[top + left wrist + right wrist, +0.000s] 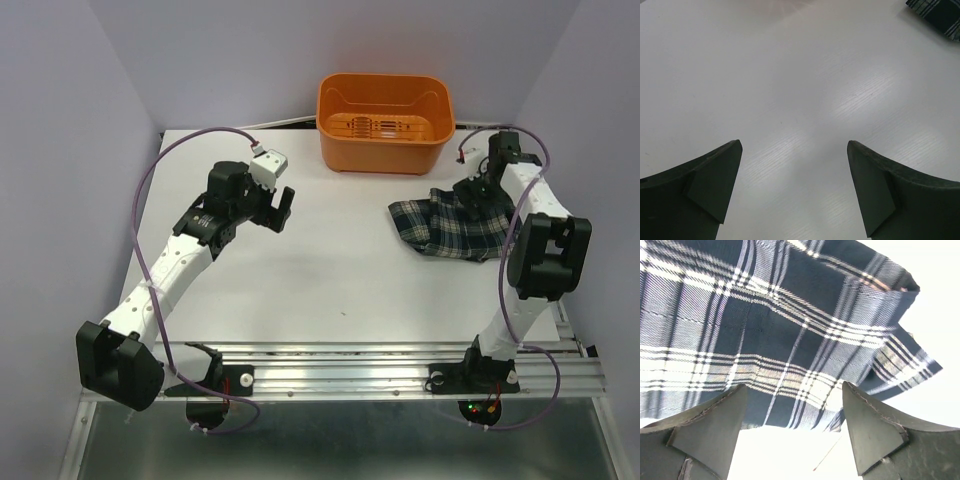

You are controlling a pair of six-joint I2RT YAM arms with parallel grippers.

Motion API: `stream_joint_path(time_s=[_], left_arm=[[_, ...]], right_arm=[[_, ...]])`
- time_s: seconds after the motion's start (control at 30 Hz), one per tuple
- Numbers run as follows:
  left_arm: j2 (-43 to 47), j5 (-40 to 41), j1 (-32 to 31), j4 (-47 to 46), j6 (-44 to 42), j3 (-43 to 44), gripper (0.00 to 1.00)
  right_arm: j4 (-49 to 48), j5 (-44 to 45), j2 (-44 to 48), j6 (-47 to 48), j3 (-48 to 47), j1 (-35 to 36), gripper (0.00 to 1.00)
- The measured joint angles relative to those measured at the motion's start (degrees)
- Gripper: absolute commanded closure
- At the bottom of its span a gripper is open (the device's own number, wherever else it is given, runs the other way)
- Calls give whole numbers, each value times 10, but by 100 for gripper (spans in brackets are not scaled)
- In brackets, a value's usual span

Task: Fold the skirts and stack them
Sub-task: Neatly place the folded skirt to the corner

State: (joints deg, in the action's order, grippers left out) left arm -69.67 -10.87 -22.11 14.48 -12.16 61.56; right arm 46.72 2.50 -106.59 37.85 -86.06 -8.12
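I have one skirt [455, 228] in sight, lying rumpled on the right side of the desk [320, 290], just in front of the right end of the orange basket [385, 150] and apart from it. It is neither spread flat nor folded square; one corner sticks out toward the middle of the desk. My right end effector [470, 190] is low over the far part of the cloth. On its wrist camera the fingers stand apart with the plaid just ahead of the tips and bare desk showing between them, so I read it as gripping nothing. My left end effector [275, 212] hangs over bare desk left of centre, jaws spread wide, well apart from the skirt; its camera catches only a corner of plaid at the top right. I'd say we are at the start of the fold, with no stack to be seen yet. Next I'd want the right fingers eased onto one edge of the cloth and closed on it, pinching a single layer if possible, while the left arm crosses to take the opposite edge so the two can draw the skirt flat. The pleats will likely bunch, so a shallow bite may slip.
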Motion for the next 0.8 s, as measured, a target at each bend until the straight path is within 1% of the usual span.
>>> stream_joint_path(time_s=[0.1,0.2,0.37,0.47,0.57,0.63,0.8], left_arm=[[0,0,0,0,-1,0,2],[0,0,0,0,-1,0,2],[0,0,0,0,-1,0,2],[0,0,0,1,0,0,1],[0,0,0,1,0,0,2],[0,2,0,3,0,0,2],[0,9,1,16,0,1,2]], right_arm=[[32,-24,0,-40,-34,0,17],[57,-52,1,-90,-34,0,16],[65,-86,2,-169,20,1,16],[53,-77,-3,-196,54,2,16],[24,-44,-26,-221,64,3,17],[14,-32,-45,-238,59,2,18],[21,-12,-87,-258,2,-14,16]])
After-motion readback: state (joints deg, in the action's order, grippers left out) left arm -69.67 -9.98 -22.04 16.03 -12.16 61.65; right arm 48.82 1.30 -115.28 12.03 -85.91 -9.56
